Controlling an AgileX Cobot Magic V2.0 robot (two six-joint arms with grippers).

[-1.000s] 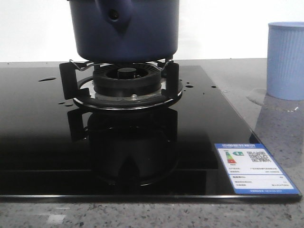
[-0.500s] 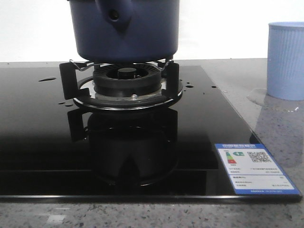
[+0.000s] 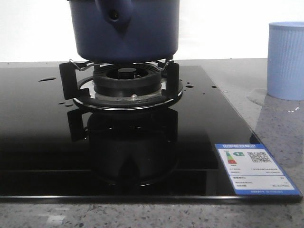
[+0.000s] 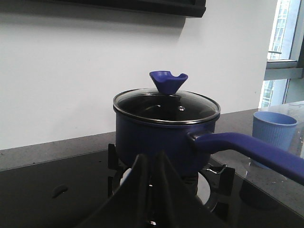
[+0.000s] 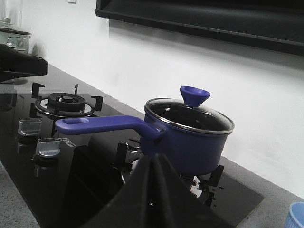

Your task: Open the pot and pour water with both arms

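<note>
The navy-blue pot point(image 3: 124, 33) stands on the burner grate point(image 3: 121, 85) of the black glass hob point(image 3: 142, 137). Its glass lid point(image 4: 166, 105) with a blue knob point(image 4: 168, 81) is on. Its long blue handle point(image 5: 97, 124) sticks out sideways; it also shows in the left wrist view point(image 4: 251, 149). Small water drops point(image 3: 189, 85) lie on the hob and a wet patch point(image 3: 259, 97) lies by the cup. My left gripper point(image 4: 151, 160) is shut and empty, in front of the pot point(image 4: 161, 142). My right gripper point(image 5: 154, 161) is shut and empty, short of the pot point(image 5: 190, 142).
A pale blue ribbed cup point(image 3: 286, 59) stands on the grey counter at the right; it also shows in the left wrist view point(image 4: 273, 135). A second burner point(image 5: 66, 102) and knobs point(image 5: 47, 147) lie beyond the handle. A white energy label point(image 3: 256, 170) sits at the hob's front right corner.
</note>
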